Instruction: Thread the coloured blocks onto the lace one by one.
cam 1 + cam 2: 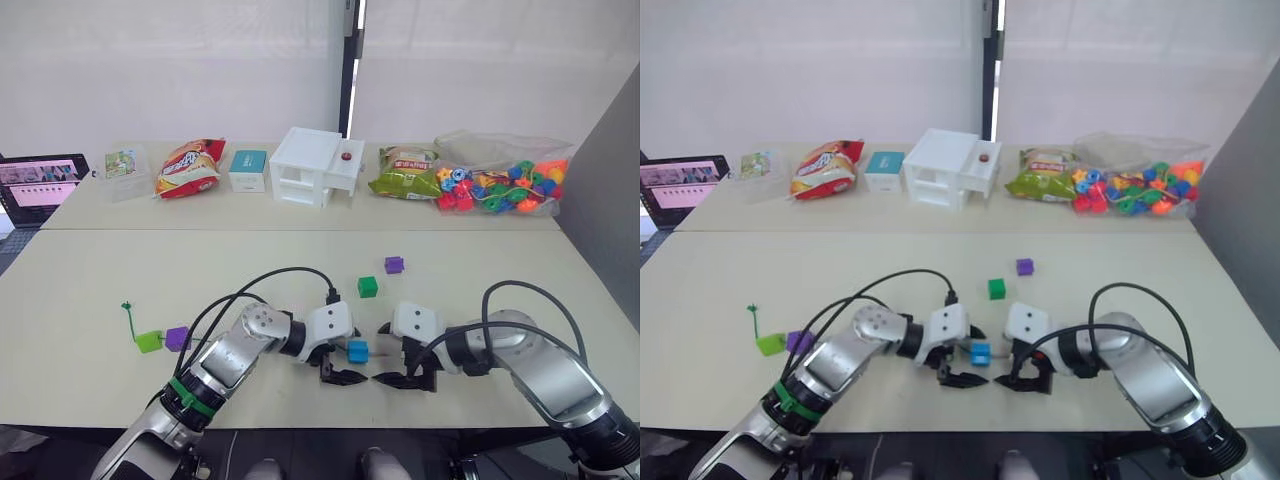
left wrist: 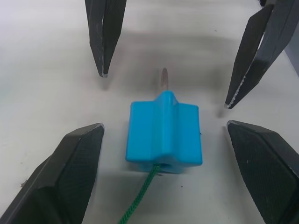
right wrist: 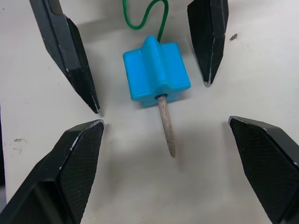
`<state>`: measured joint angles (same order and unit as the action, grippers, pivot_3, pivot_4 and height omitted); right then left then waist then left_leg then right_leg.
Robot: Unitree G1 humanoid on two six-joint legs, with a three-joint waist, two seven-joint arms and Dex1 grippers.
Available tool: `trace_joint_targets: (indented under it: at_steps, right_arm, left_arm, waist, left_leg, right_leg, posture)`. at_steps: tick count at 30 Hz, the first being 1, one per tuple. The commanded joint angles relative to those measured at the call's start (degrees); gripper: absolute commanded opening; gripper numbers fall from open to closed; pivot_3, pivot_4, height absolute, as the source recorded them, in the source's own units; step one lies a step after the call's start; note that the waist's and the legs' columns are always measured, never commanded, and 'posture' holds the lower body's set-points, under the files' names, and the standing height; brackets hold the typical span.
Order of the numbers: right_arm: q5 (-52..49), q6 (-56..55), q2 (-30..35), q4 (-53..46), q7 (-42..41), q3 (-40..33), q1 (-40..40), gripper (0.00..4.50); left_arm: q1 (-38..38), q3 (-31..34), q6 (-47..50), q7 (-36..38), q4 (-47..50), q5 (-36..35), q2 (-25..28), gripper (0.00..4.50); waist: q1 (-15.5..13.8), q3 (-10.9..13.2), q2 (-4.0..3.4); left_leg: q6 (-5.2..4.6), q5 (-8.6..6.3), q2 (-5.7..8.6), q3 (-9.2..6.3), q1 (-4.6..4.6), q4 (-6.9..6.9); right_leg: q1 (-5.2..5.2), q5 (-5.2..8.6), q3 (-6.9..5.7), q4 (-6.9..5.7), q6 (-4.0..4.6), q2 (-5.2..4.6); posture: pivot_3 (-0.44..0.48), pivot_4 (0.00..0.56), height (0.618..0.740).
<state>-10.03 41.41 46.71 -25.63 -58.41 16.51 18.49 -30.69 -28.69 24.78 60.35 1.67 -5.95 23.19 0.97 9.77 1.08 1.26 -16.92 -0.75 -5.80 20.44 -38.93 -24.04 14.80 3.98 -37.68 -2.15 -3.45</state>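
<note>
**Op:** From my station, the left gripper [image 1: 343,377] and the right gripper [image 1: 392,379] sit low on the near table [image 1: 90,300], tips facing each other. Both stand spread wide apart, holding nothing.

**Log:** Where is the blue block?

**Op:** The blue block [image 2: 164,134] lies on the tabletop between the two grippers, touching no finger. The lace [image 2: 140,199] runs through it: green string enters one face, and the stiff greyish tip [image 3: 167,126] sticks out of the opposite face, resting on the table and pointing toward the right gripper.

**Log:** Other blocks?

**Op:** I note the lime green block [image 1: 149,341] and a purple block [image 1: 177,338] side by side to the left, beside the knotted end [image 1: 127,306] of the lace. Whether those two are threaded I cannot tell. The dark green block [image 1: 367,287] and the second purple block [image 1: 394,265] lie loose farther back, just apart from one another.

**Log:** Background?

**Op:** On the far table: a bag of mixed beads [image 1: 500,186] at right, a green snack bag [image 1: 404,172], a white box [image 1: 313,167], a small teal box [image 1: 247,170], a red snack bag [image 1: 189,167], and a laptop [image 1: 40,186] at far left.
</note>
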Motion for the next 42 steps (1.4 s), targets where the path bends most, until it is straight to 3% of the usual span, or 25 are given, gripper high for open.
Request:
trace_joint_targets:
  at_steps: [1,9,11,24,29,35,42]
  right_arm:
    - [0.2,-1.6,0.6,-0.9,0.4,-0.5,0.0,4.5]
    - [1.0,-3.1,0.0,0.6,1.0,0.9,0.4,4.5]
    - [1.1,-3.9,-0.5,1.5,1.1,1.3,0.7,4.26]
    - [3.6,-9.4,0.0,6.5,0.3,3.1,2.1,0.04]
    - [4.3,-12.0,0.9,7.9,-1.1,2.6,2.8,0.0]
    - [2.5,-11.3,3.8,5.2,-3.2,0.3,2.7,0.0]
    - [1.6,-10.5,6.3,4.4,-3.7,-2.3,1.1,0.0]
  left_arm:
    - [-0.5,0.2,-0.6,0.6,-0.2,0.0,-0.3,3.89]
    - [-0.3,-0.1,-1.6,0.6,-0.5,0.6,-0.6,1.38]
    - [-0.2,0.0,-1.7,0.8,-0.4,0.4,-0.4,1.38]
    - [0.2,0.5,-2.1,2.8,0.5,-0.2,1.2,1.38]
    - [1.7,4.4,-0.9,6.4,3.2,-3.2,6.7,1.38]
    - [9.3,15.1,-1.9,12.8,5.5,-6.8,23.7,1.38]
    - [16.8,24.1,-11.9,14.9,-7.3,-4.1,38.0,1.38]
  waist:
    - [0.0,0.0,0.0]
    - [0.0,0.0,0.0]
    - [0.0,0.0,0.0]
    - [0.1,0.0,0.0]
    - [0.3,0.0,0.0]
    - [1.2,0.0,-0.01]
    - [1.6,0.0,-0.06]
  left_leg:
    - [0.0,0.0,0.0,0.0,0.0,0.0]
    - [0.0,0.0,0.0,0.0,-0.01,0.0]
    - [0.0,0.0,0.0,0.0,-0.01,0.0]
    - [0.0,0.0,0.0,0.0,-0.05,0.0]
    - [0.0,0.0,-0.02,0.0,-0.08,0.01]
    - [0.0,0.0,-0.05,0.0,-0.09,0.06]
    - [-0.01,-0.01,-0.09,0.02,-0.14,0.15]
  right_leg:
    - [0.0,0.0,0.0,0.01,0.0,0.0]
    - [0.0,0.0,0.0,0.0,0.0,0.0]
    - [0.01,0.0,0.0,0.0,0.0,0.0]
    - [0.04,0.0,0.0,0.0,0.0,0.0]
    - [0.03,0.0,0.0,-0.03,0.0,0.01]
    - [-0.09,0.0,0.0,-0.17,0.0,0.01]
    - [-0.07,0.01,-0.02,-0.13,0.01,0.03]
  posture:
    - [0.0,0.15,0.74]
    - [0.0,0.15,0.74]
    - [0.0,0.15,0.74]
    - [0.0,0.15,0.74]
    - [0.0,0.15,0.74]
    - [0.0,0.15,0.74]
    - [0.0,0.15,0.74]
